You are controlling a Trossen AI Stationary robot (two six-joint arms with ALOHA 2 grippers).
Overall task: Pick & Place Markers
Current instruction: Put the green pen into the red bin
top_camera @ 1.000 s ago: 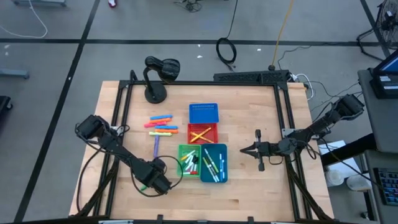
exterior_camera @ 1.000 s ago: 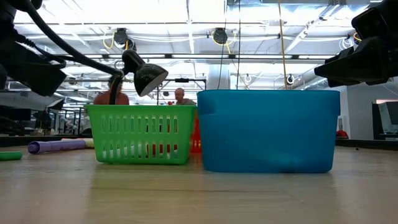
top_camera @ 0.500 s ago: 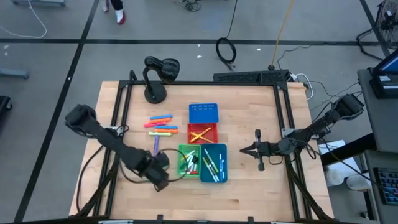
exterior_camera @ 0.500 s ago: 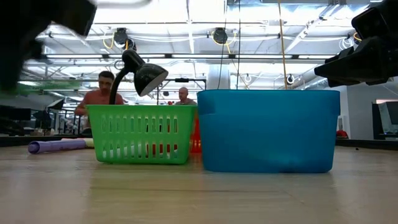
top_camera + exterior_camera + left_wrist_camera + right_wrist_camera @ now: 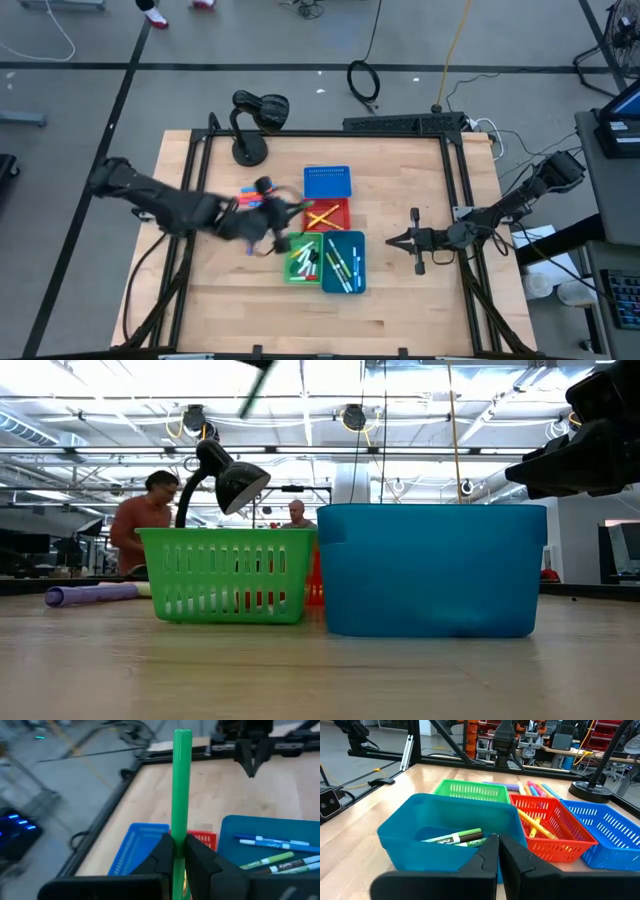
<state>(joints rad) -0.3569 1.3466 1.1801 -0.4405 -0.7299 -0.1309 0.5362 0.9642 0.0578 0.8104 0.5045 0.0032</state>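
Jaws, left: closed on a green marker (image 5: 181,795), pinched near its lower end so most of its length stands free above the left gripper (image 5: 181,851).
Jaws, right: shut on nothing; the right gripper (image 5: 498,851) waits low, just beside the teal bin (image 5: 410,827).

High view, carrying arm: the left gripper (image 5: 268,228) is over the cluster of bins, blurred, near the red bin (image 5: 345,207) and above the green bin (image 5: 291,273).
High view, loose markers: several coloured markers (image 5: 258,203) lie on the table (image 5: 400,300) beside the red bin, partly covered by the arm.
High view, risk: the sweep looks fast; a long marker held by one end could swing or slip in the grip, and land in the wrong bin or on the wood.

Low view, scene: green bin (image 5: 225,575) and teal bin (image 5: 432,570) stand side by side; a purple marker (image 5: 90,595) lies on the table to the side.
Low view, risk: the bin walls are tall and close together, so a low pass could clip a rim and shove a bin.

Left wrist view, below the marker: blue bin (image 5: 137,847), red bin (image 5: 202,838) and teal bin (image 5: 260,832) all lie well below the raised gripper.
Left wrist view, risk: letting go here would be a guess between compartments; a marker released upright may tip over a shared wall.

Right wrist view, risk: the idle gripper sits near the teal bin; any nudge would shift it under the incoming drop.
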